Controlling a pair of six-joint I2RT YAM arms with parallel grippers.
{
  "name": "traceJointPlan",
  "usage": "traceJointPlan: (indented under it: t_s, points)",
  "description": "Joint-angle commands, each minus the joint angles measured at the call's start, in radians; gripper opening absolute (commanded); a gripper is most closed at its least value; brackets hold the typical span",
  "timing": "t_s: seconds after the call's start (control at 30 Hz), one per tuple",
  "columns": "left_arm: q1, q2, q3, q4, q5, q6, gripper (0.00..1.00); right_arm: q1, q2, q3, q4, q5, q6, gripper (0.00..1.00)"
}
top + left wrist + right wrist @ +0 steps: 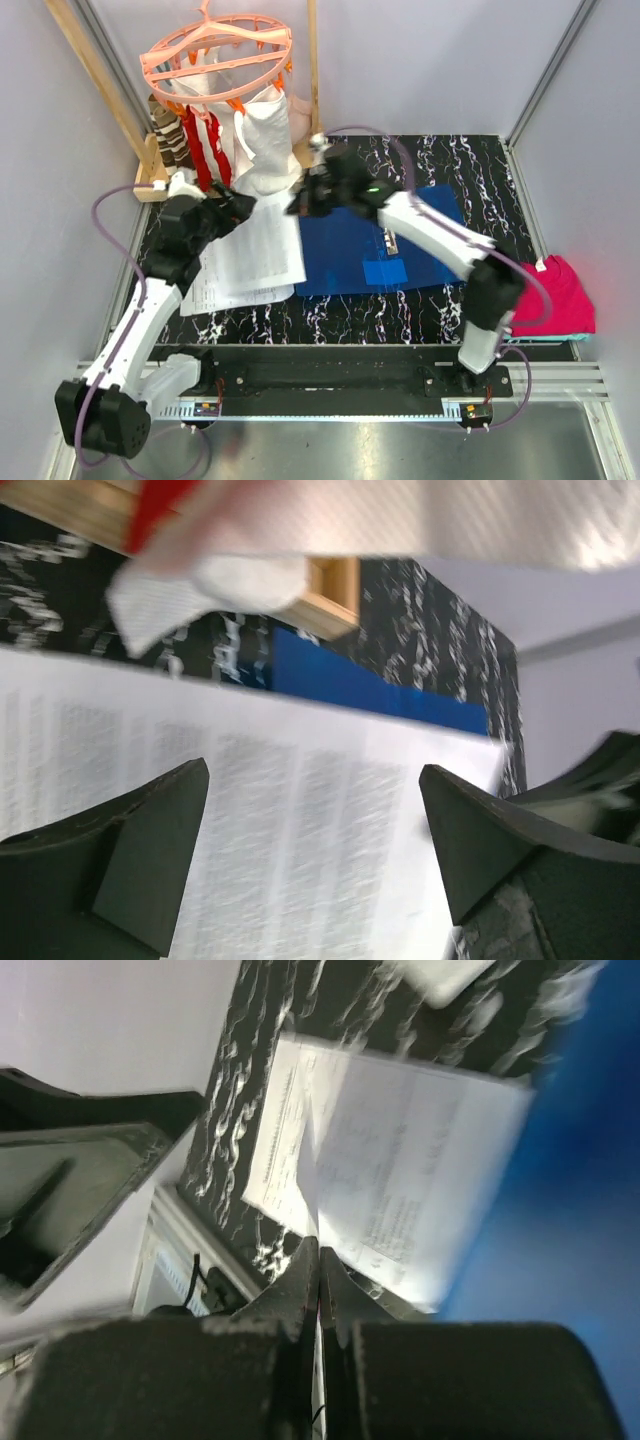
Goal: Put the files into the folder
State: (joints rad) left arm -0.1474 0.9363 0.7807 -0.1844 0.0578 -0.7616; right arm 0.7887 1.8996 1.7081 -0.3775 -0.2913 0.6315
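Your right tool (319, 1250) is clamped on the files' (250, 262) corner just left of the folder (345, 260), likely to drag them over; your left tool (315, 780) hovers spread above them.

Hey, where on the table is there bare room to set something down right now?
Bare table at the back right, beyond the folder, and a near strip between files, folder and the base rail. Back left is crowded: hanging clothes, with the left gripper and right gripper at the files' far edge.
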Motion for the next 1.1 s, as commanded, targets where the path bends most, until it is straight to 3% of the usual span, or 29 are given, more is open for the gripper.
traceJointPlan:
  t_s: [0.0, 0.1, 0.23, 0.37, 0.47, 0.6, 0.8, 1.07]
  points:
    - [-0.121, 0.082, 0.075, 0.022, 0.028, 0.044, 0.90, -0.188, -0.275, -0.269, -0.055, 0.106, -0.039, 0.00]
    - [-0.187, 0.151, 0.110, 0.031, 0.056, 0.057, 0.90, -0.301, -0.437, -0.410, -0.055, 0.078, -0.046, 0.00]
    - [-0.271, 0.284, 0.176, 0.037, 0.109, 0.085, 0.91, -0.552, -0.588, -0.508, -0.054, 0.108, -0.053, 0.00]
    - [-0.330, 0.423, 0.252, 0.017, 0.241, 0.125, 0.91, -0.712, -0.631, -0.615, -0.018, 0.187, -0.043, 0.00]
    - [-0.366, 0.484, 0.267, 0.010, 0.237, 0.119, 0.91, -0.828, -0.639, -0.698, 0.047, 0.198, -0.016, 0.00]
    - [-0.383, 0.509, 0.252, 0.011, 0.188, 0.110, 0.92, -0.928, -0.666, -0.780, 0.115, 0.262, -0.019, 0.00]
    - [-0.379, 0.474, 0.223, -0.041, 0.050, 0.053, 0.94, -1.089, -0.657, -0.851, 0.183, 0.213, -0.010, 0.00]
    - [-0.316, 0.447, 0.143, -0.058, -0.007, -0.064, 0.98, -1.125, -0.606, -0.920, 0.268, 0.118, 0.063, 0.00]
